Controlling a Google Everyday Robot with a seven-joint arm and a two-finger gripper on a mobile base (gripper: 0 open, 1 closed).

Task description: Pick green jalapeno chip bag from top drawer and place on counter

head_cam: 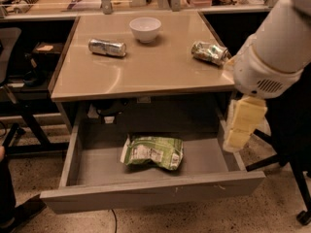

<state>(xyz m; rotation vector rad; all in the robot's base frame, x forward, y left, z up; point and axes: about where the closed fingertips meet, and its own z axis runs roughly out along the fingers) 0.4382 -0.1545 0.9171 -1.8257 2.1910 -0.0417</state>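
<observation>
The green jalapeno chip bag (152, 152) lies flat in the middle of the open top drawer (150, 194), with its white label panel facing up. The drawer is pulled out below the counter (146, 67), a glossy beige table top. My gripper (241, 126) hangs from the white arm at the right. It is just over the drawer's right side wall, to the right of the bag and apart from it. It holds nothing that I can see.
On the counter lie a silver can (107, 47) on its side, a white bowl (145, 28) and a dented green-and-white can (209, 52). A cluttered bench (73, 1) runs behind. A black chair base (296, 178) stands at the right, and dark furniture (19, 81) at the left.
</observation>
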